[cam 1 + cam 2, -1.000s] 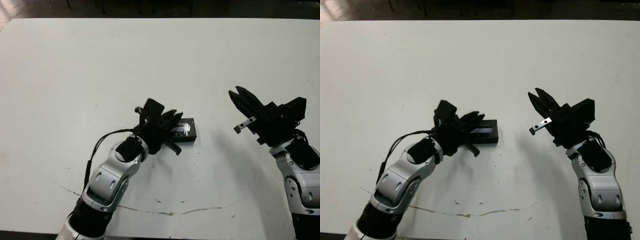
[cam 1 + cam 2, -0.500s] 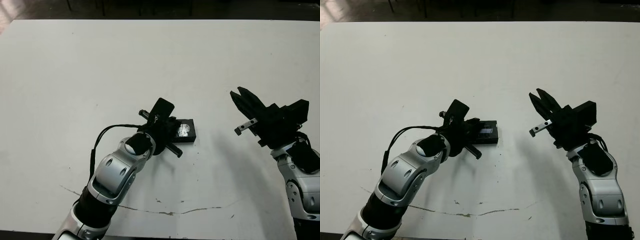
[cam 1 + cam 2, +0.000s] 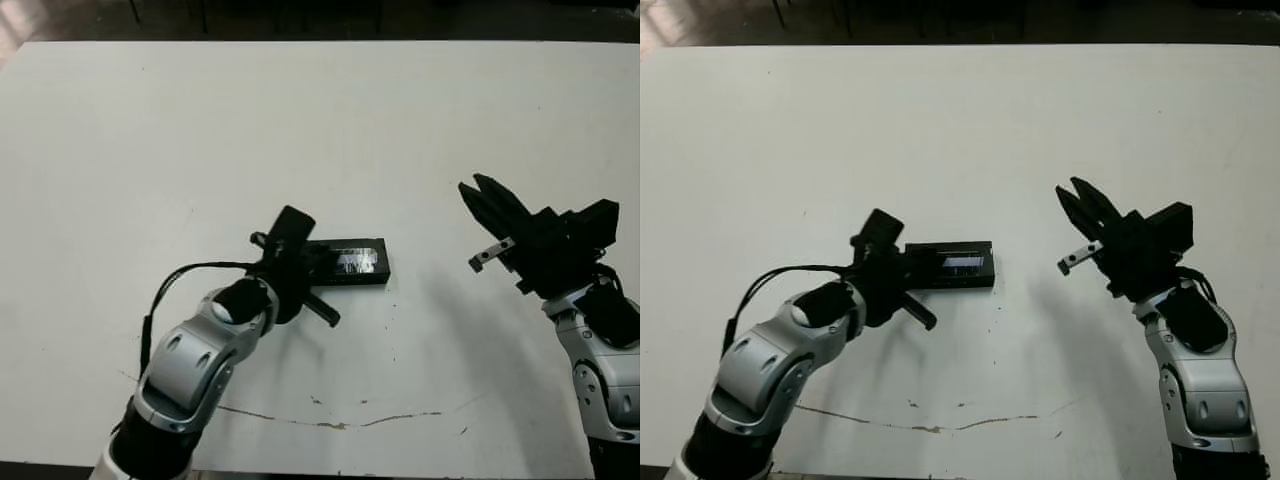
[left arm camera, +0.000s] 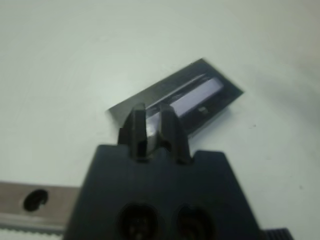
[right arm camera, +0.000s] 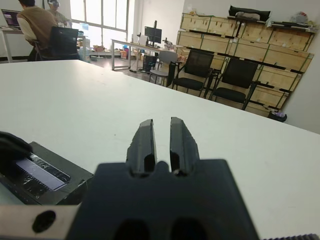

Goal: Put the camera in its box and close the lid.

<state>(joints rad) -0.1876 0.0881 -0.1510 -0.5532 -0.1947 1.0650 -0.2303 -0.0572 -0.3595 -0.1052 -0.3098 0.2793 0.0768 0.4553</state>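
Observation:
The lid (image 3: pixel 352 262), flat and black with a pale greyish strip on top, lies on the box (image 3: pixel 350 278) at mid-table; only the box's black side wall shows under it. The camera is hidden. My left gripper (image 3: pixel 308 258) is shut, its tips just over the lid's (image 4: pixel 200 92) left end, with nothing between its fingers (image 4: pixel 136 125). My right gripper (image 3: pixel 471 184) hangs above the table well to the right of the box, shut and holding nothing. In the right wrist view the lid (image 5: pixel 42 172) lies off to one side of that gripper (image 5: pixel 161 124).
A thin brownish crack line (image 3: pixel 330 422) runs across the white table (image 3: pixel 300 120) near its front edge. Beyond the table the right wrist view shows chairs (image 5: pixel 192 70), desks, wooden crates (image 5: pixel 250 47) and a seated person (image 5: pixel 35 22).
My left arm has drawn back to the left off the box, uncovering most of the lid. The right arm has stayed put.

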